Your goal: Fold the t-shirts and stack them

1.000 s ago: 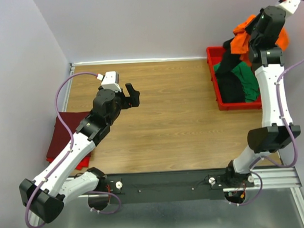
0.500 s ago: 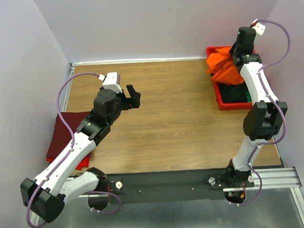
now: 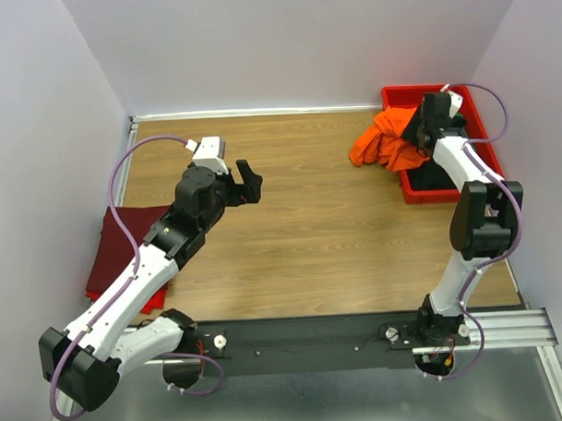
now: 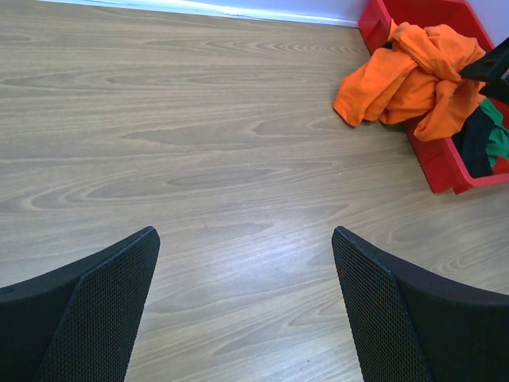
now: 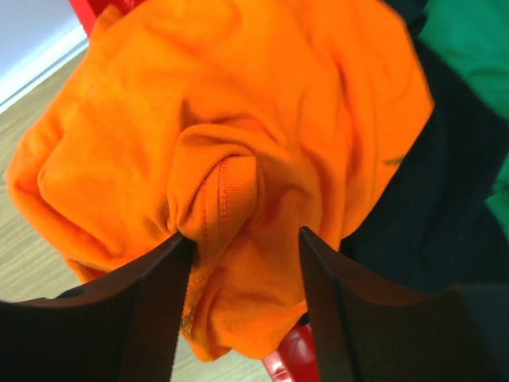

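Swinging down from above, our right gripper (image 5: 246, 237) is parting its fingers (image 5: 151, 318) around a fold of the orange t-shirt (image 3: 380, 144), which is lying crumpled over the red tray's (image 4: 437, 167) left rim near the table's (image 3: 310, 237) far right corner. We are judging little done: a maroon t-shirt (image 3: 116, 244) is sitting seemingly folded at the left edge, black and green t-shirts (image 4: 481, 139) are waiting in the tray, and our left gripper (image 4: 245, 232) is hovering wide open.

Wood-grain desk (image 3: 328, 227) under even, diffuse light, enclosed on three sides by plain pale-lavender panels: back wall (image 3: 284, 44), left wall (image 3: 38, 136), right wall (image 3: 546, 90). A white strip (image 3: 259, 111) lines the joint between desk and back wall. A black rail (image 3: 313, 343) borders the near edge, with a grey metal sheet (image 3: 362, 402) below it.
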Robot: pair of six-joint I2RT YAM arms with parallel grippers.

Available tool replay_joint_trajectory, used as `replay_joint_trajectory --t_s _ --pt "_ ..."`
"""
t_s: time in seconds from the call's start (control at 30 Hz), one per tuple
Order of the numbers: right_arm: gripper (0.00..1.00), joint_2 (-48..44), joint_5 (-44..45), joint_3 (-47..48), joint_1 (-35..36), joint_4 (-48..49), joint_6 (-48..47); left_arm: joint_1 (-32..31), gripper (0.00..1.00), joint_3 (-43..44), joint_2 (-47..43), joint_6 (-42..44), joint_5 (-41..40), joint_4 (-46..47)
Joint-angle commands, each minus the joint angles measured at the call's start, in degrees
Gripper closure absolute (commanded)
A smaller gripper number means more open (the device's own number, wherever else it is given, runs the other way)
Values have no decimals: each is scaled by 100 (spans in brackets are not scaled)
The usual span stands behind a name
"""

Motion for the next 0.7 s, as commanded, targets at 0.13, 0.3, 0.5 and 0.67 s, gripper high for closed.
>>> replay_joint_trajectory --t_s 0.13,0.3,0.5,0.67 --pt "30 -286 -506 -260 112 458 84 46 3 -66 -35 -34 152 150" --pt "49 39 -586 -137 130 529 225 46 4 -57 -35 -43 161 167" --pt "72 383 -621 215 147 546 295 46 4 -48 -52 -43 161 185" --pt "100 181 -568 443 147 538 251 46 4 -57 -114 -34 125 176"
